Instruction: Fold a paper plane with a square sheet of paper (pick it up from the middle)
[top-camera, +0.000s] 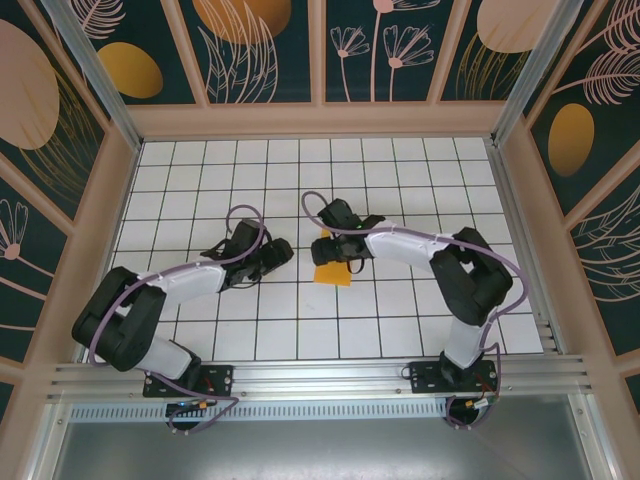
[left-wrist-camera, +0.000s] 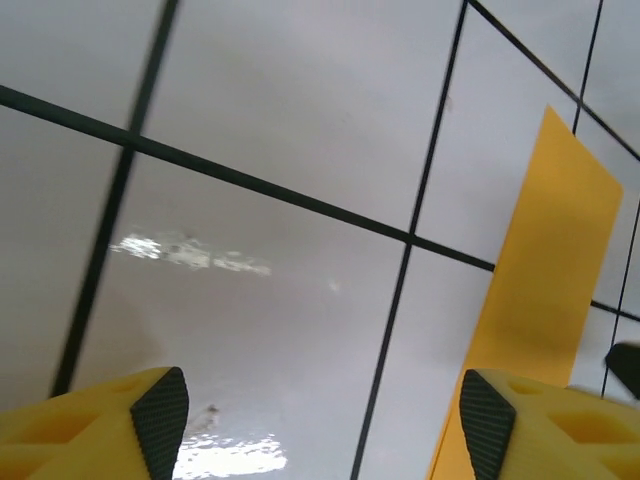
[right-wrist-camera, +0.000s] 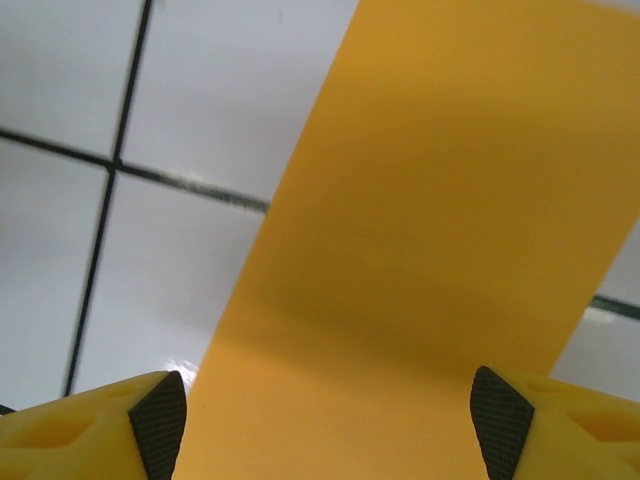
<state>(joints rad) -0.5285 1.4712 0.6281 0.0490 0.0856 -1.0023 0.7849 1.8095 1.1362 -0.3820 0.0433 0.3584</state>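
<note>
The square sheet of paper (top-camera: 334, 274) lies on the white tiled floor as a small folded orange-yellow shape. In the right wrist view it is a broad flat band (right-wrist-camera: 430, 220) running under and between the fingers. I cannot tell whether it has the pointed form of a paper plane. My right gripper (top-camera: 325, 244) hovers over the paper's middle, open (right-wrist-camera: 327, 420), its pads (right-wrist-camera: 160, 420) wide apart and pinching nothing. My left gripper (top-camera: 282, 253) sits just left of the paper, open (left-wrist-camera: 323, 425) over bare tile. The paper's long edge (left-wrist-camera: 545, 290) runs beside its right fingertip (left-wrist-camera: 487, 425).
The white floor with black grid lines (top-camera: 250, 180) is walled by wooden frames and dark leaf-patterned panels (top-camera: 260, 45) at the back and sides. A metal rail (top-camera: 320, 380) with both arm bases runs along the near edge. Purple cables loop over both arms.
</note>
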